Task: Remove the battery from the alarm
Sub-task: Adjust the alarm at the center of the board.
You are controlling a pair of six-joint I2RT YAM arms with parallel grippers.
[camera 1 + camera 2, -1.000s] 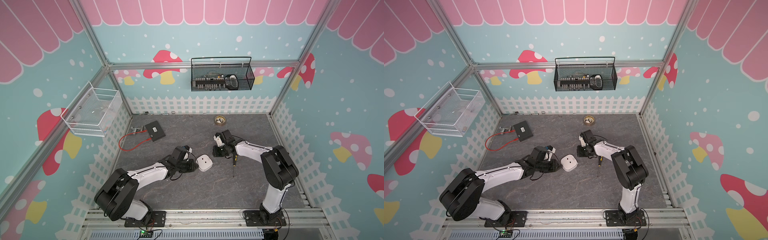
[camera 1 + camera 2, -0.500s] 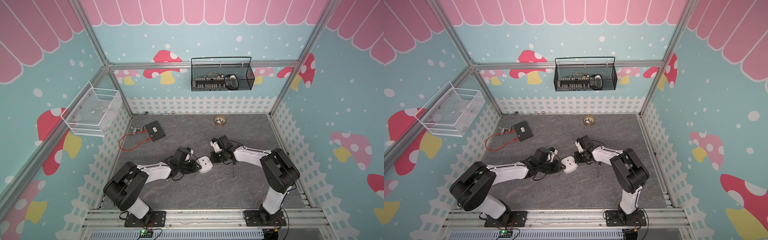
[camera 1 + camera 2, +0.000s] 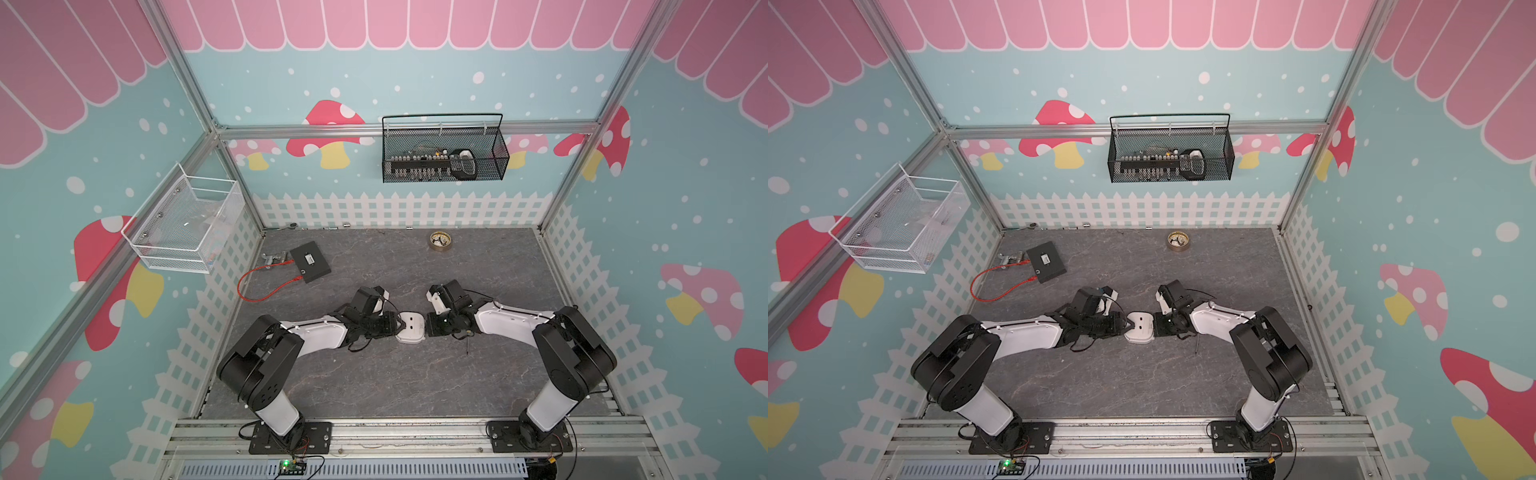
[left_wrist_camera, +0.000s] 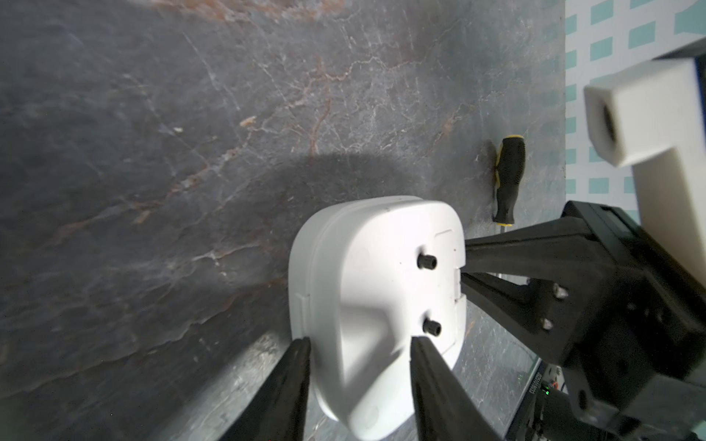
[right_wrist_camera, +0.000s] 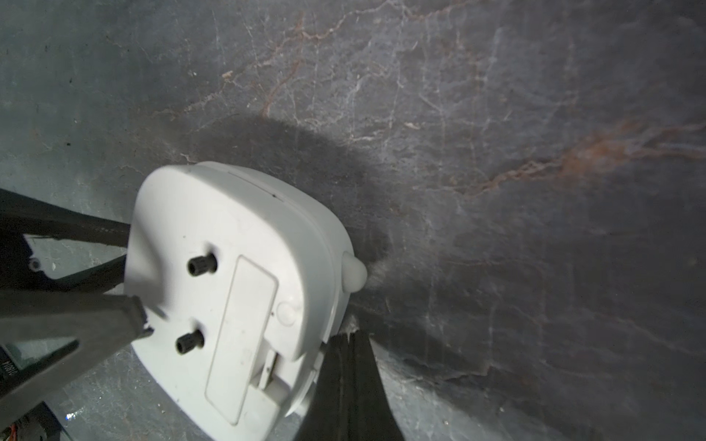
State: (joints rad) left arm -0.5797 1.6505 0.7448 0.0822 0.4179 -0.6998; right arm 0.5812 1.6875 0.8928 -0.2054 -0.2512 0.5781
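1. Top views: the alarm [image 3: 410, 329] lies back-up about mid-table, directly between the two grippers. The left gripper [image 3: 398, 326] meets its left edge and the right gripper [image 3: 429, 326] meets its right edge. The jaws are too small to judge from up here. A box [image 3: 311, 262] with a red cable [image 3: 257, 293] lies at the far left of the table [image 3: 374, 382], and a brass dial [image 3: 440, 241] sits near the back edge, a little right of centre. Both are well apart from the alarm.
2. Left wrist: the left gripper's jaws stand part-way apart, astride the alarm's left edge. One finger [image 4: 290, 385] is against the rim, the other lies over the back beside a black knob [image 4: 431, 327]. Whether they press the alarm cannot be told. A screwdriver [image 4: 508, 175] lies flat on the table to the alarm's right, apart from it.
3. Right wrist: the right gripper's fingers [image 5: 344, 382] are pressed together with nothing between them. Their tips are at the alarm's right edge, by the latch end of the cover [image 5: 240, 336]. The cover sits in the alarm's back. One left finger [image 5: 76, 324] has its tip on the back, next to the two knobs.
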